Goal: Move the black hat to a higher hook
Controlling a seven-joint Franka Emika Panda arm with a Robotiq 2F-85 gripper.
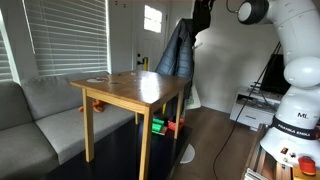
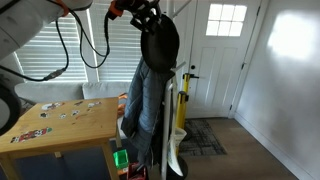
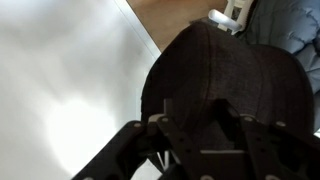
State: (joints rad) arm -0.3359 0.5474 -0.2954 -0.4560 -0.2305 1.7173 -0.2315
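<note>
The black hat point(image 2: 161, 42) is a dark rounded dome held high, near the top of the coat rack point(image 2: 180, 112). In the wrist view it fills the middle point(image 3: 228, 70), with my gripper point(image 3: 202, 128) reaching it from above. My gripper point(image 2: 145, 15) is partly open at the hat's upper edge. The hat also shows in an exterior view point(image 1: 203, 14), at the top edge beside the arm. The hooks are only partly hidden behind the hat and the jacket.
A long grey-blue jacket point(image 2: 143, 95) hangs on the rack below the hat, as both exterior views show point(image 1: 178, 50). A wooden table point(image 1: 130, 90) stands next to the rack, with a grey sofa point(image 1: 40, 112) beside it. A white door point(image 2: 222, 55) is behind.
</note>
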